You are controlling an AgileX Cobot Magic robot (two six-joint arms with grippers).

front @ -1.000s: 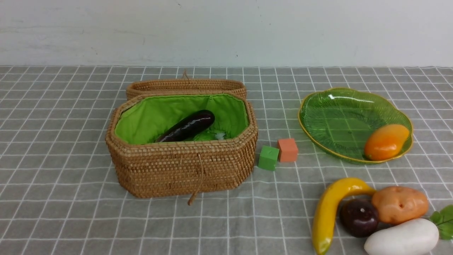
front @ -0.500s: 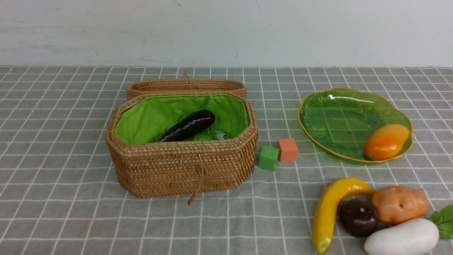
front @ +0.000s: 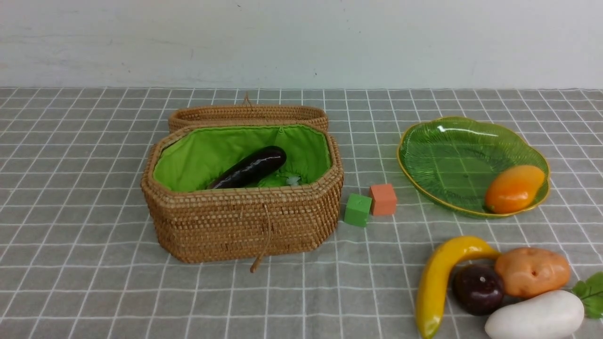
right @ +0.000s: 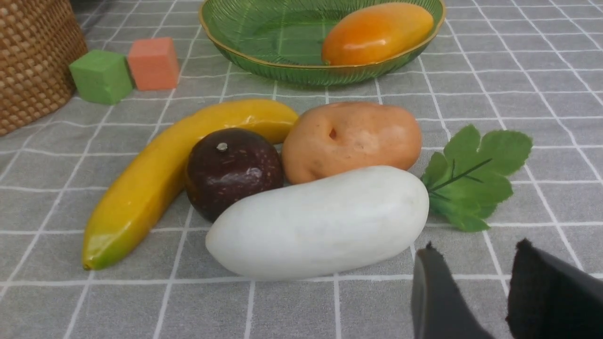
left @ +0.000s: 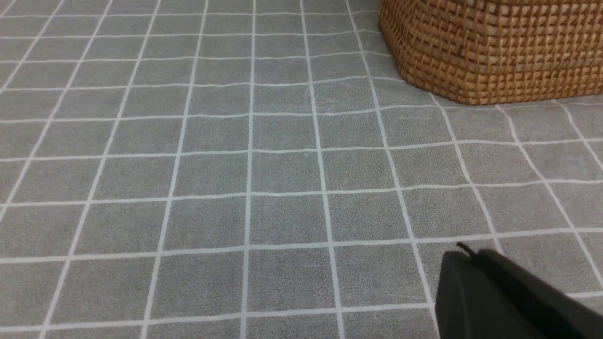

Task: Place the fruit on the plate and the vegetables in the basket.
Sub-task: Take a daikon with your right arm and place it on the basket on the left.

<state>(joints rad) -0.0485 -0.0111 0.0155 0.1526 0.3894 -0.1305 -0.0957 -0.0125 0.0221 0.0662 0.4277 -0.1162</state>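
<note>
Since the mango is already lying on the plate, and the eggplant w/ the green gourd is seen inside the basket, four items are left on the bench, packed together at front right: banana, dark purple fruit, potato, white radish. The right end effector is seen released, jaws apart w/ nothing btw. them, low over the bench and just beside the radish, the nearest item. The long axis of the radish is laid across the approach direction, leaf end toward the robot's right, so a grip over its short width is judged possible w/o much wrist turn. The left end effector is clenched and empty over bare bench, well short of the basket, well apart from the pile. The right arm is thus judged nearer.
</note>
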